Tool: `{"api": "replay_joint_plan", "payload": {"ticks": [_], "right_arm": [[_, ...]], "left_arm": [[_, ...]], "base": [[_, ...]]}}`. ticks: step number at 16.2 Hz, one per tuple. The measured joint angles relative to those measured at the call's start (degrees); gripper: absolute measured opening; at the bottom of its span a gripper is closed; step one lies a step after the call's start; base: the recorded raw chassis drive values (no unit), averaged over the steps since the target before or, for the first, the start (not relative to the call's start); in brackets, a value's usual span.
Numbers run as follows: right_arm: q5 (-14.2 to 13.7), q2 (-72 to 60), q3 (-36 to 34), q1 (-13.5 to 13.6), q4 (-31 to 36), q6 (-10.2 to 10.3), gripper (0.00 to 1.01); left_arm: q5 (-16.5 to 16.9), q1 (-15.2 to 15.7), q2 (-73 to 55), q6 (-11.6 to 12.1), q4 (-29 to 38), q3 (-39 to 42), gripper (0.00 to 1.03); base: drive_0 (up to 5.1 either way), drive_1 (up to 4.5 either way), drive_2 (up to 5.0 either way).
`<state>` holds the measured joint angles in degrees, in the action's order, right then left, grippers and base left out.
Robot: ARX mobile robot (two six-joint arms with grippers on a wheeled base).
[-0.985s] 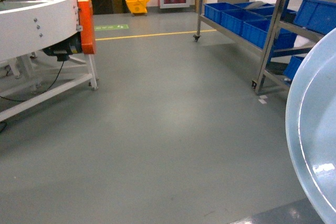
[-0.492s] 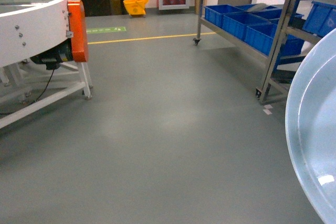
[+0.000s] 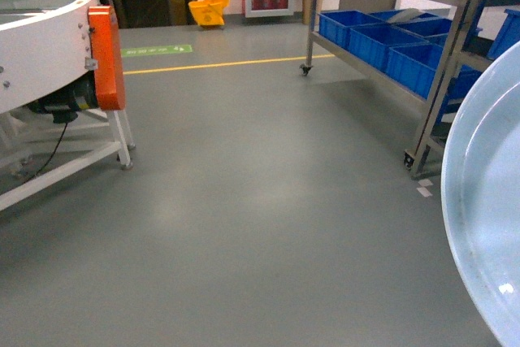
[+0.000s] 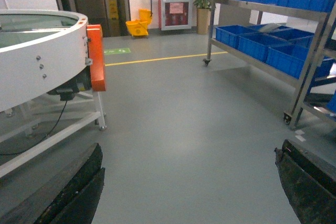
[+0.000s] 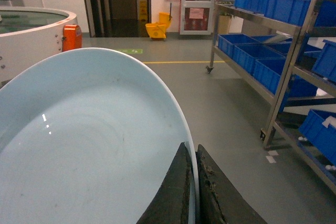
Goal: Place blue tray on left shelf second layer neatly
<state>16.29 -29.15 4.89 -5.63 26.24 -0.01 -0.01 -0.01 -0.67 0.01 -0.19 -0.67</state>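
Observation:
The pale blue tray [image 3: 486,225] fills the right edge of the head view and the lower left of the right wrist view [image 5: 89,145]. My right gripper [image 5: 193,156] is shut on its rim, one dark finger on each side, holding it above the grey floor. My left gripper [image 4: 188,153] is open and holds nothing, with bare floor between its fingers. The steel shelf rack [image 3: 313,6] stands ahead on the right, also in the left wrist view [image 4: 210,30] and the right wrist view [image 5: 214,35]. Its tiers carry blue crates [image 3: 366,34]. I cannot tell which tier is the second layer.
A white round machine [image 3: 41,46] with an orange cover [image 3: 106,58] stands on a frame at the left. A second steel rack [image 5: 286,77] with blue crates is close on the right. A yellow mop bucket [image 3: 207,10] and a yellow floor line [image 3: 227,61] lie ahead.
The whole scene has shifted: the round machine slid left and the rack's near foot moved right and lower, so my base has rolled forward. The tray stays in my right gripper.

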Motion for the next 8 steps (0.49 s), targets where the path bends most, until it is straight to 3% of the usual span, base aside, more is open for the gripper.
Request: {"api": "replay_joint_plan", "payload": {"ticks": [8], "right_arm": [[0.0,0.0,0.0,0.0,-0.1,0.0,0.02]], "left_arm": [[0.0,0.0,0.0,0.0,-0.1,0.0,0.98]], "base": [[0.0,4.31,-4.3]]}}
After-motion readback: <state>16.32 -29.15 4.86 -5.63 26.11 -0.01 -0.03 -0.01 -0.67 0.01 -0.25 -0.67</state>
